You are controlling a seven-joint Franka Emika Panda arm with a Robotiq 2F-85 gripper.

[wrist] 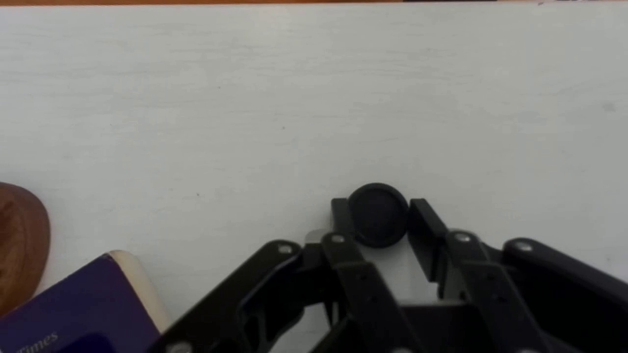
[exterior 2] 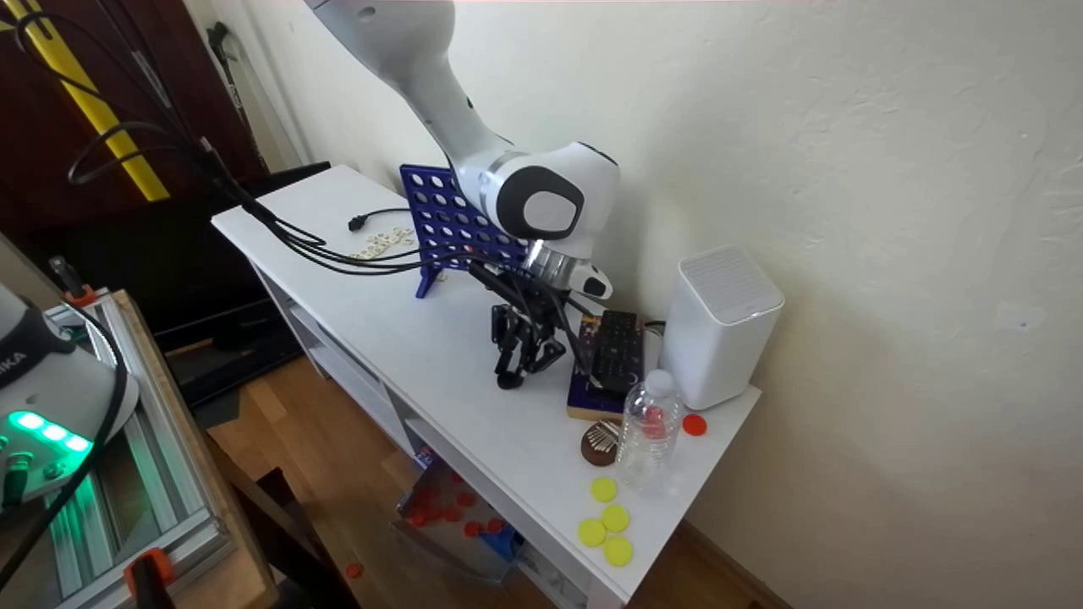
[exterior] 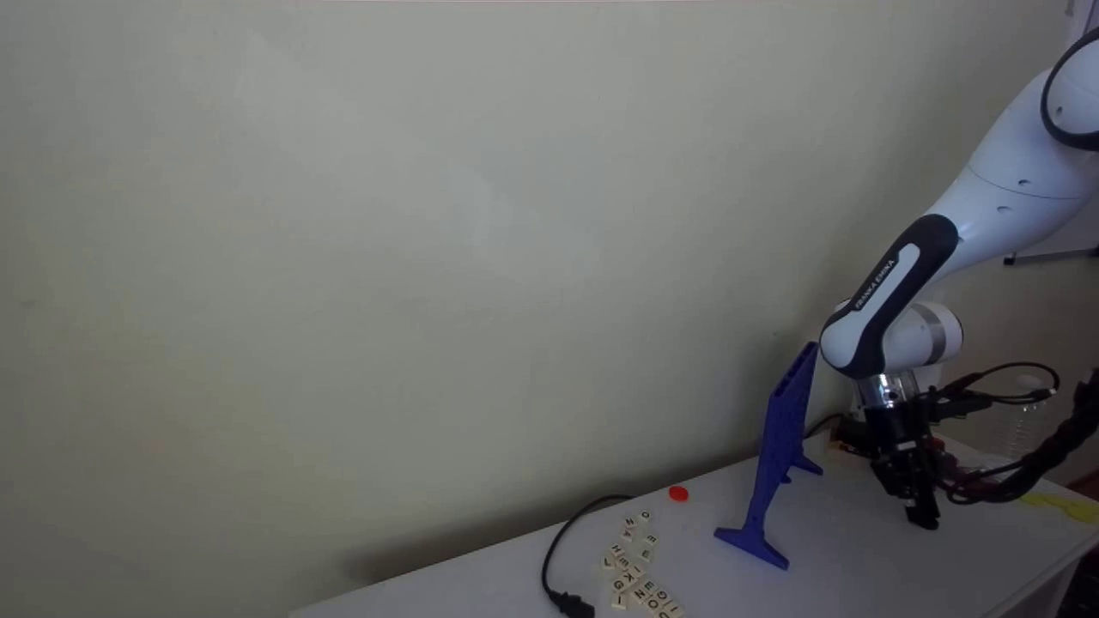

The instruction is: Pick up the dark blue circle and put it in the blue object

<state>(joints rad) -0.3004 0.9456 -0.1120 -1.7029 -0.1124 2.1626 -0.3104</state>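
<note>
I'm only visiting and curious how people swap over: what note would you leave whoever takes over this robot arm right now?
Gripper: closed on the dark circle, which sits between its tips.
Dark circle: low at the white table; whether it is off the surface, I can't tell.
Blue rack: upright on the table, apart from the gripper.
Done: dark circle gripped.
Left: lift it clear, carry it over, put it in the blue rack.

You have the dark blue disc (wrist: 378, 214), nearly black, gripped by opposite edges, its round, rimmed face turned to the wrist view. Your blue four-in-a-row game grid (exterior: 783, 438), pierced with rows of round holes, stands upright on the white tabletop (exterior: 859, 549), apart from the disc.
</note>
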